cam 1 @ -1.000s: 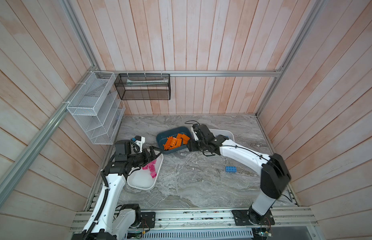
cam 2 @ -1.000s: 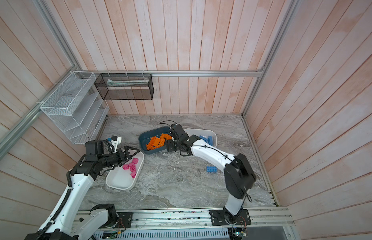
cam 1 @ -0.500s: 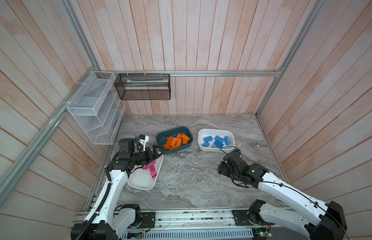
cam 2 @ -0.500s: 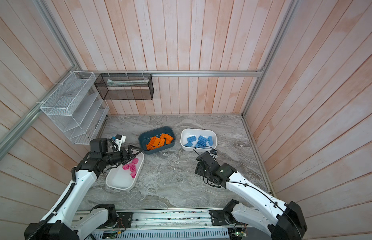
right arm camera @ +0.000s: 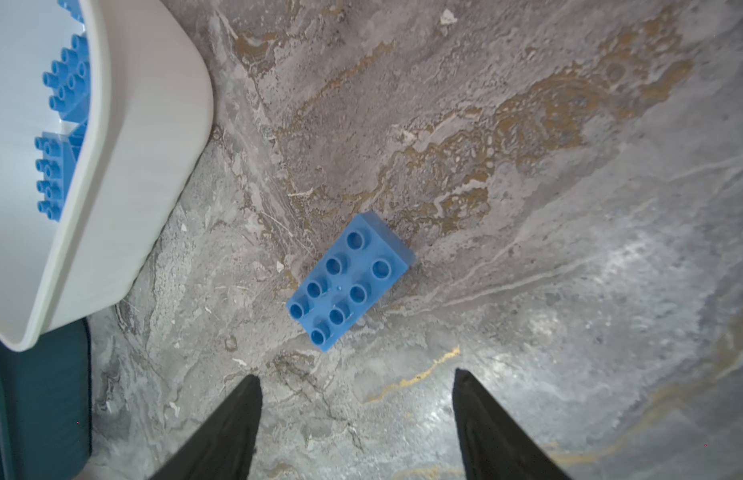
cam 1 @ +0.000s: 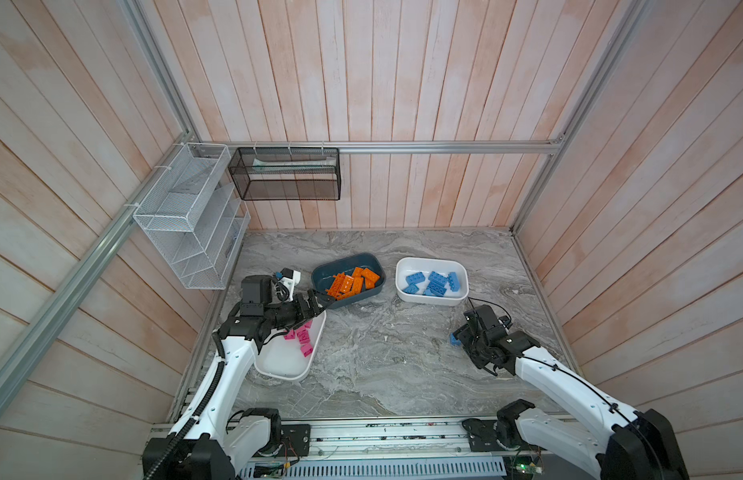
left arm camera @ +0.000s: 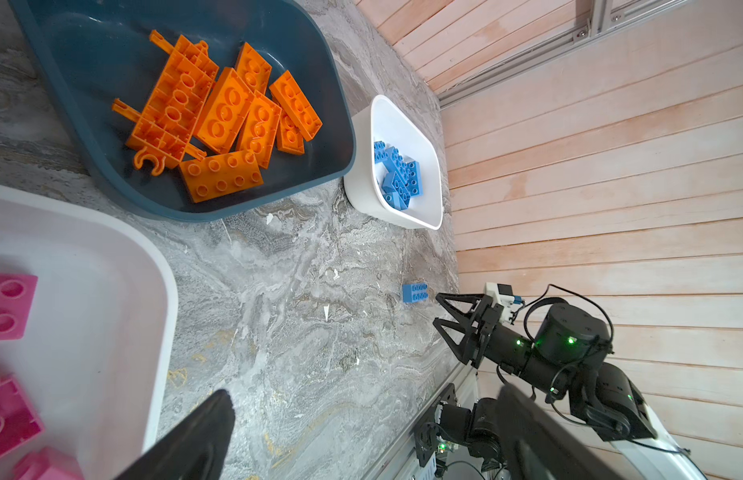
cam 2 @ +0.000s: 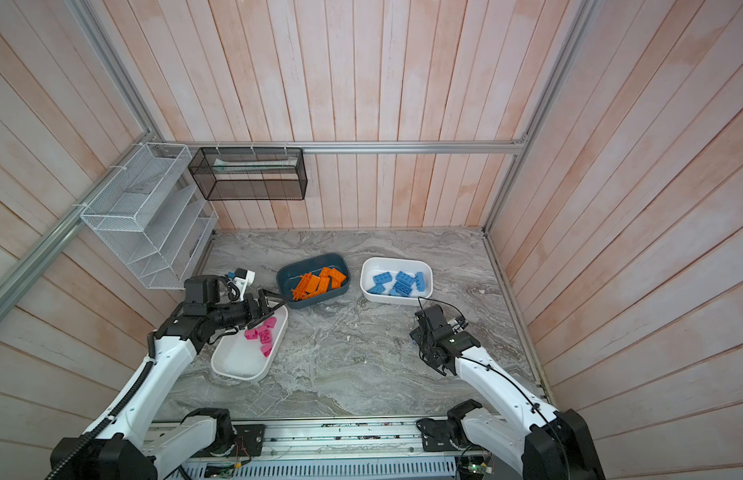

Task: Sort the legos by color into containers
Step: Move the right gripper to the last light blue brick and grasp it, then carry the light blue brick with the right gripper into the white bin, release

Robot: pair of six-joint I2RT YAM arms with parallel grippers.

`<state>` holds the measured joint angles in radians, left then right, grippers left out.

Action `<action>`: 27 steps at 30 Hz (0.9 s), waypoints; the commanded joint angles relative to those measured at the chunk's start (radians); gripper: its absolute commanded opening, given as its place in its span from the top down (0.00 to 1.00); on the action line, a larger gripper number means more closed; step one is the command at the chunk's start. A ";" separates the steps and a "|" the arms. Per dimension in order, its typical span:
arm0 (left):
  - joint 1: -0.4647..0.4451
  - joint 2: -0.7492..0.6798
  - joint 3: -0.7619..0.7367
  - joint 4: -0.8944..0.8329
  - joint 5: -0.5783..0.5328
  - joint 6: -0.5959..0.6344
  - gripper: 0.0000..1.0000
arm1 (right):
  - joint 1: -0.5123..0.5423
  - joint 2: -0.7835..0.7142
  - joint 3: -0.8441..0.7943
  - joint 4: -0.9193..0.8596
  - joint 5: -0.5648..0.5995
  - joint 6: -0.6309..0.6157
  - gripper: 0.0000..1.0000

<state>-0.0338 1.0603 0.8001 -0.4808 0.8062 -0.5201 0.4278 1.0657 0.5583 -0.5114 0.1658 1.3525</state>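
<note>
Hovering low over the marbled surface (cam 1: 382,357), the right gripper (right arm camera: 355,374) has its jaws parted to a middling width with nothing between them. A lone blue brick (right arm camera: 349,282) lies studs-up on the surface just beyond the fingertips, clear of them and slanted across the gripper's line. From above, the arm hides most of that brick and only a blue corner peeks out. Farther back and near it sits the white tub of blue bricks (cam 1: 432,301), with several blue legos (cam 1: 432,282) heaped inside. Just beside that tub, without touching it, stands the dark teal tub (cam 1: 320,277). It holds the orange legos (cam 1: 353,284), oblong bricks piled against a long orange piece (left arm camera: 170,104) that lies underside up with pegs sticking out. Across the surface, the left gripper (left arm camera: 363,392) is spread wide and carries nothing. It hangs over the far end of the white tub of pink bricks (cam 1: 284,368), its tips reaching toward the teal tub's nearest corner. They do not touch the rim. The pink legos (cam 1: 301,336) cluster at that same far end, leaving the near half of the tub bare. On the walls behind hang a white wire-mesh rack (cam 1: 187,216) and a black wire-mesh basket (cam 1: 286,174).
</note>
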 commanded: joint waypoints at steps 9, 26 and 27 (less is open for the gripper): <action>-0.003 -0.002 -0.008 0.011 -0.001 0.015 0.00 | -0.068 0.219 0.053 0.147 -0.041 -0.038 0.38; -0.002 -0.022 -0.012 -0.010 -0.013 0.033 0.00 | -0.087 0.441 0.152 0.063 -0.035 -0.184 0.48; -0.001 -0.023 -0.010 -0.015 -0.013 0.036 0.00 | -0.085 0.448 0.153 0.060 -0.039 -0.207 0.49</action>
<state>-0.0338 1.0546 0.8001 -0.4820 0.8024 -0.5125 0.3431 1.4696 0.7174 -0.3794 0.1291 1.2057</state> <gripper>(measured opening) 0.998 0.514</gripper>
